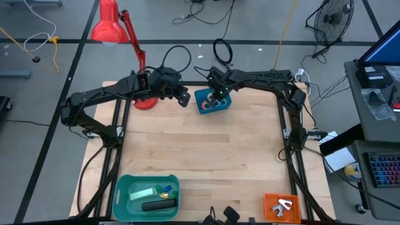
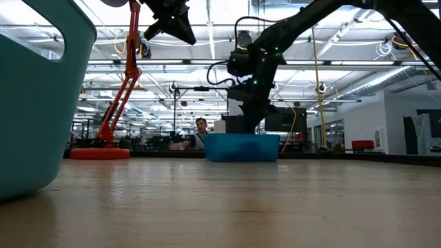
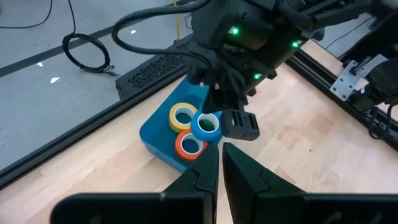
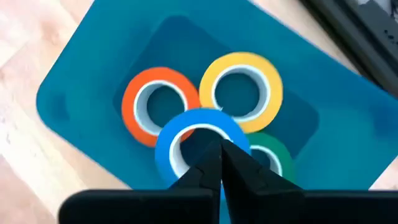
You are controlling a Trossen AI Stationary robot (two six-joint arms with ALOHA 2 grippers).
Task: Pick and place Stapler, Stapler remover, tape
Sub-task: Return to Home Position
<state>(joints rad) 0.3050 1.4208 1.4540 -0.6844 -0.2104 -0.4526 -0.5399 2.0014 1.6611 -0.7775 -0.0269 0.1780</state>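
A blue tray (image 1: 203, 105) at the table's far middle holds the tape rolls: yellow (image 4: 241, 90), orange (image 4: 158, 106), green (image 4: 277, 158) and blue (image 4: 199, 134). The blue roll lies over the other three. My right gripper (image 4: 219, 158) reaches down into the tray from above, its fingers over the blue roll (image 3: 205, 126). My left gripper (image 3: 221, 168) is shut and hovers in the air just left of the tray (image 1: 183, 98), touching nothing. The black stapler (image 1: 157, 205) lies in a teal basket (image 1: 125, 187) at the near left. My right gripper comes from above, pointing down, and its fingers (image 4: 239, 171) are closed over the blue roll. The fingers themselves hide the exact spot, so whether they have hold of its wall I cannot tell. The roll lies flat, over the other rolls; whether it is lifted clear I cannot tell.
A red desk lamp (image 1: 112, 28) stands at the far left, its base (image 1: 144, 103) beside my left arm. The teal basket also holds a mint-green block (image 1: 142, 194). An orange tray (image 1: 282, 206) at the near right holds a metal staple remover. Bare wood lies mid-table. A person (image 2: 200, 131) sits beyond the table.
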